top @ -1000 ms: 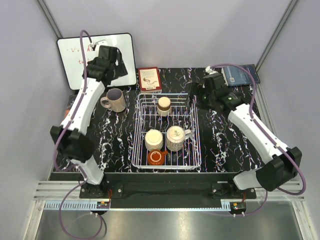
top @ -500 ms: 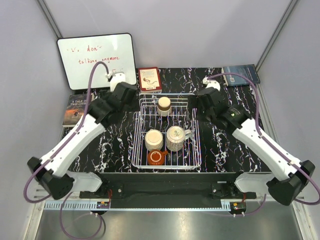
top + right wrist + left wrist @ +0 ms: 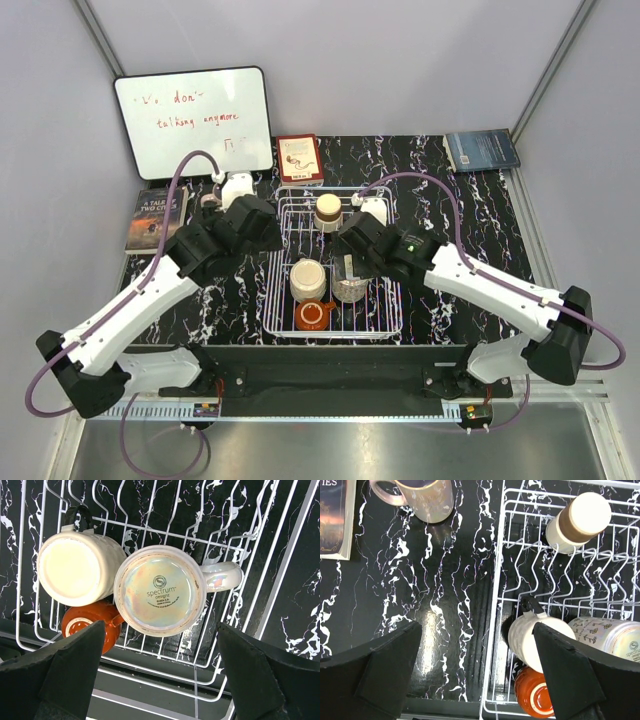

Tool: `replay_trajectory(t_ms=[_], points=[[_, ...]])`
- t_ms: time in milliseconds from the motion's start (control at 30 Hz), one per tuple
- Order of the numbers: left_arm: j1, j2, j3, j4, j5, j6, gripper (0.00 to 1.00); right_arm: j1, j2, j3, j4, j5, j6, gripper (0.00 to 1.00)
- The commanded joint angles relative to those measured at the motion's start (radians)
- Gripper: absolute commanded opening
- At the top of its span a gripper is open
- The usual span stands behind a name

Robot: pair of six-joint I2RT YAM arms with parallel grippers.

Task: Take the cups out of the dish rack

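Note:
The white wire dish rack (image 3: pixel 388 300) stands mid-table. In it are a cream mug (image 3: pixel 308 279), an orange-red mug (image 3: pixel 314 316), a brown-rimmed cream mug (image 3: pixel 328 212) and a speckled mug (image 3: pixel 160 590), upside down with its handle to the right. My right gripper (image 3: pixel 165 675) is open just above the speckled mug, a finger on each side, touching nothing. My left gripper (image 3: pixel 475 675) is open and empty over the rack's left edge (image 3: pixel 495 610). The pale pink mug (image 3: pixel 422 497) stands upright on the table left of the rack; my left arm hides it in the top view.
A whiteboard (image 3: pixel 193 122) leans at the back left. A red book (image 3: pixel 300 158) lies behind the rack, a blue book (image 3: pixel 481 150) at the back right, and another book (image 3: pixel 332 517) at the left next to the pink mug.
My left arm has swung away from the pink mug at the back left toward the rack's left edge. My right arm has moved from the rack's right side over the speckled mug.

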Motion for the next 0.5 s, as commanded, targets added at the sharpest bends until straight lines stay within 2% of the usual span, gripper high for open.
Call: replay_trajectory(t_ms=[0,333,467], points=[[-0.016,-0.040,-0.011,0.016,0.000,-0.020,0.99,0.006,0.011,-0.003,0.016,0.032,0.036,1.00],[-0.022,-0.038,-0.033,0.016,0.017,-0.027,0.99,-0.003,-0.031,-0.029,-0.004,0.113,0.021,1.00],[-0.022,-0.018,-0.028,0.020,0.028,-0.024,0.99,-0.037,-0.037,-0.065,0.002,0.061,-0.010,1.00]])
